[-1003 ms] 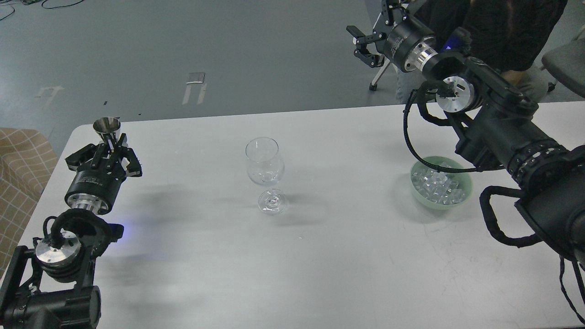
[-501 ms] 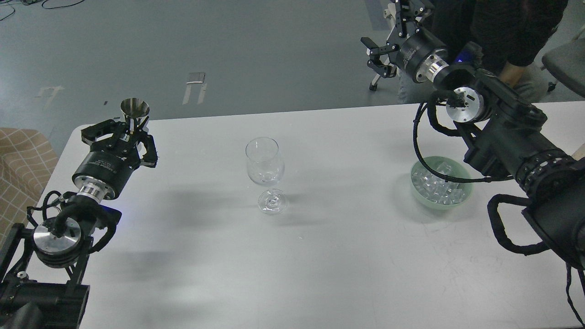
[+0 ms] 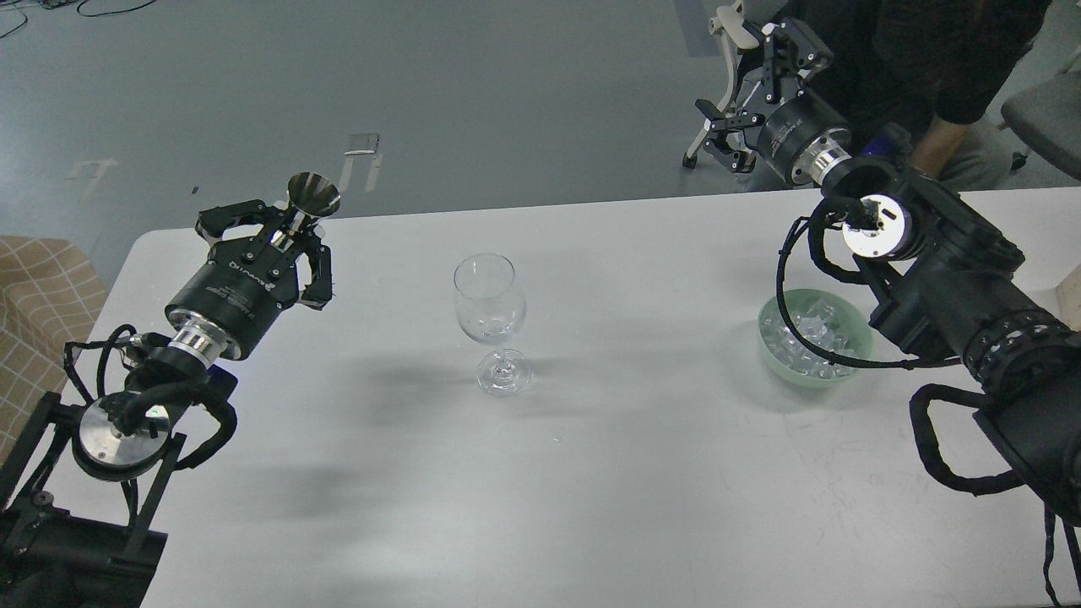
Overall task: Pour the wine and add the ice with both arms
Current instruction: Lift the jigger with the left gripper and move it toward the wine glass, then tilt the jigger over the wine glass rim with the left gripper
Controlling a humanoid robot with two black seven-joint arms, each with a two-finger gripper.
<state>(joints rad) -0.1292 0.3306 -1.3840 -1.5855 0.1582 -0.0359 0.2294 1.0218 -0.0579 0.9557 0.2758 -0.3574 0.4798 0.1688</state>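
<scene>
Occlusions and cut-offs, head view.

My right arm (image 3: 954,287) crosses the near right rim of the green bowl (image 3: 773,355), and its looped cable lies over part of the ice (image 3: 806,342); individual cubes are too small to count. My right gripper (image 3: 743,101) shows dark against the seated person (image 3: 912,59) behind it, so I cannot tell how its fingers stand. That person is cut off by the top edge. My left gripper (image 3: 279,241) covers the lower part of the metal cup (image 3: 312,192); the contact is hidden. Both my arms run out past the near edges. The checked cushion (image 3: 38,304) is cut at the left edge, the grey chair (image 3: 1043,110) at the right.
</scene>
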